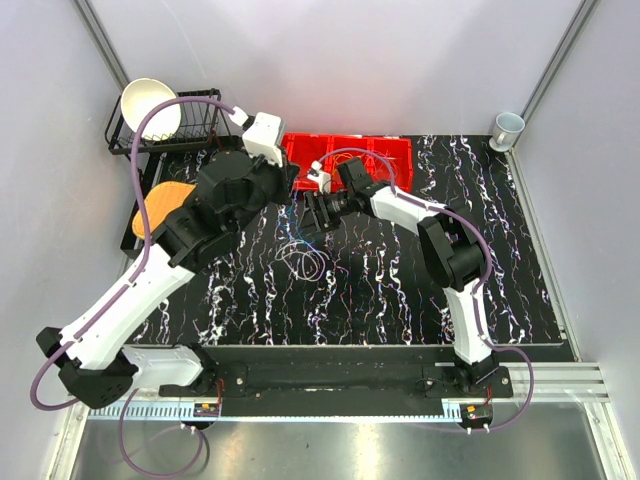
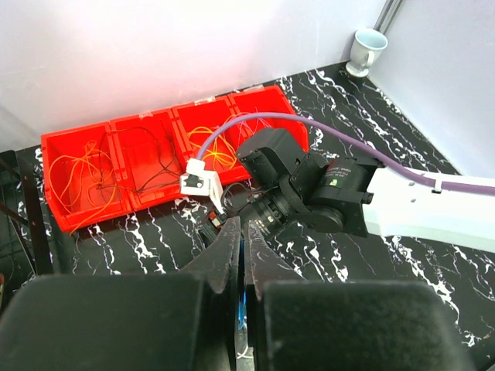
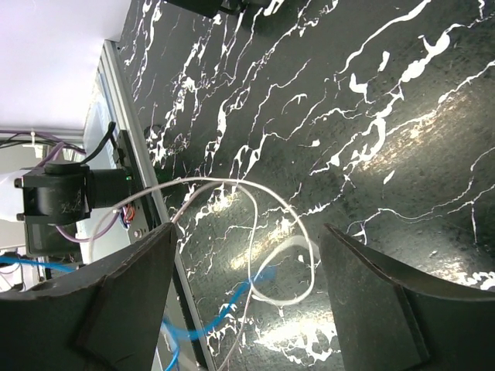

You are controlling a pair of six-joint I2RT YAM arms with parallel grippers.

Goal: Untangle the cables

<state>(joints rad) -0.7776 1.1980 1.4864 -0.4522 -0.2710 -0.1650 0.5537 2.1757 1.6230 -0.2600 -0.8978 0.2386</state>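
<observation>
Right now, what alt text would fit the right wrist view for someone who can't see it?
The right pincer stands open, its two dark fingers framing a thin white wire loop and a thin blue wire crossing between them. Behind lies a black tabletop with white marble veining.

Black marble-patterned tabletop with white veins (image 1: pixel 400 290), enclosed at the back and both sides by plain pale grey wall panels (image 1: pixel 400 60), which meet at slanted aluminium corner posts (image 1: pixel 548 58). A ribbed silver metal rail (image 1: pixel 570 378) borders the near edge. Back left is a black wire rack (image 1: pixel 200 125); in the back right corner is a white ceramic mug (image 1: pixel 507 128). Diffuse light leaves soft glare on the tabletop.
</observation>
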